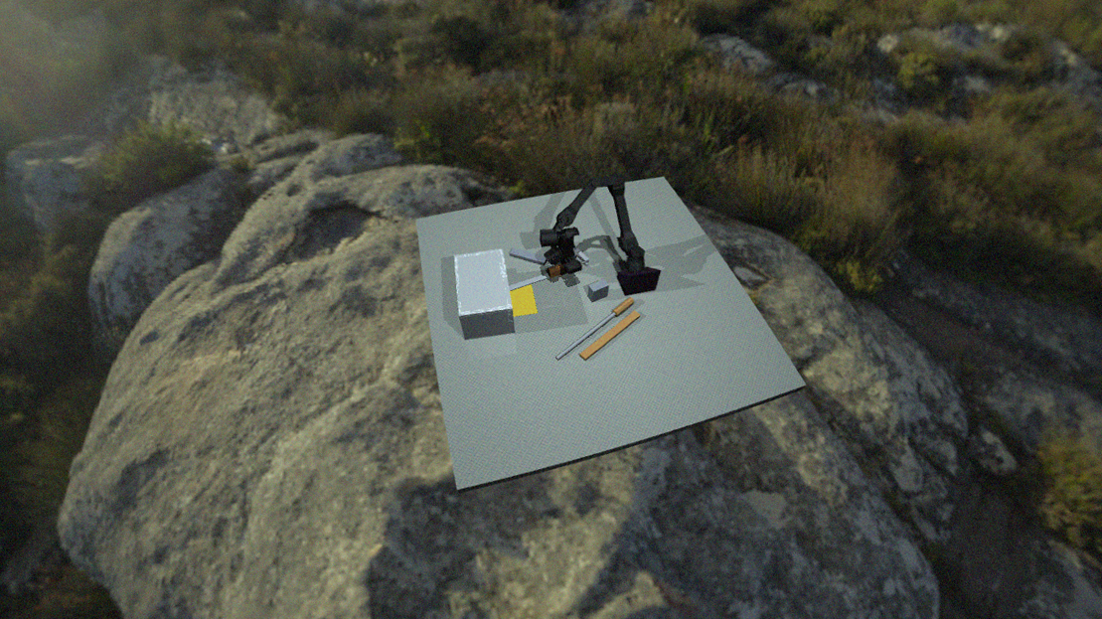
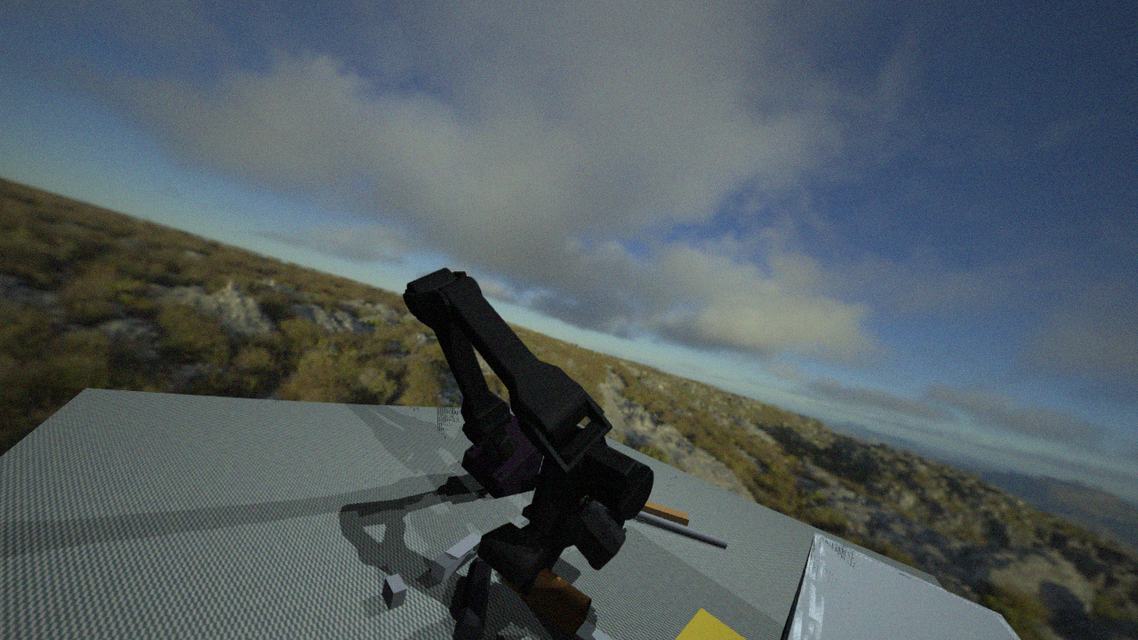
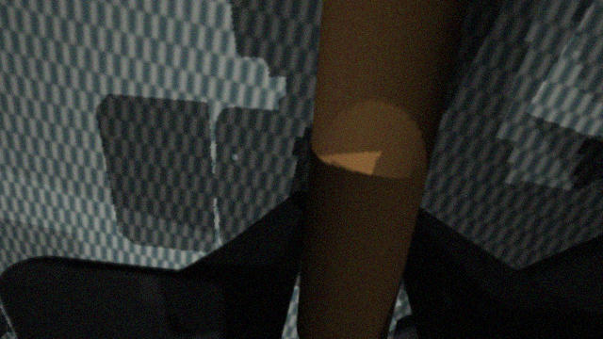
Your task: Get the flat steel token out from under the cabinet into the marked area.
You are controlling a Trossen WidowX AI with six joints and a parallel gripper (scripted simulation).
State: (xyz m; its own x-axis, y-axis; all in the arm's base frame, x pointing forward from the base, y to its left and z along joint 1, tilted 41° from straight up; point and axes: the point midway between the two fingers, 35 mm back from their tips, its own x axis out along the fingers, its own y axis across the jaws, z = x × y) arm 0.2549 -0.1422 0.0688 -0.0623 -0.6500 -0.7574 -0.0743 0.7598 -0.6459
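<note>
My gripper (image 3: 351,209) is shut on the brown-orange handle (image 1: 554,270) (image 2: 563,602) (image 3: 372,61) of a tool, low over the table. A pale grey shaft (image 1: 528,283) runs from beside the handle to the front of the white-topped cabinet (image 1: 482,282) (image 2: 891,596); whether its end is under the cabinet is hidden. The yellow marked area (image 1: 525,301) (image 2: 706,628) lies in front of the cabinet, beside the shaft. I cannot make out the steel token or the vent slots in any view.
A grey rod with an orange handle (image 1: 589,333) and a flat orange stick (image 1: 610,336) lie in front. A grey block (image 1: 598,290) stands near the arm's base. A grey bar (image 1: 526,255) and small pale blocks (image 2: 455,556) (image 2: 394,591) lie behind the gripper.
</note>
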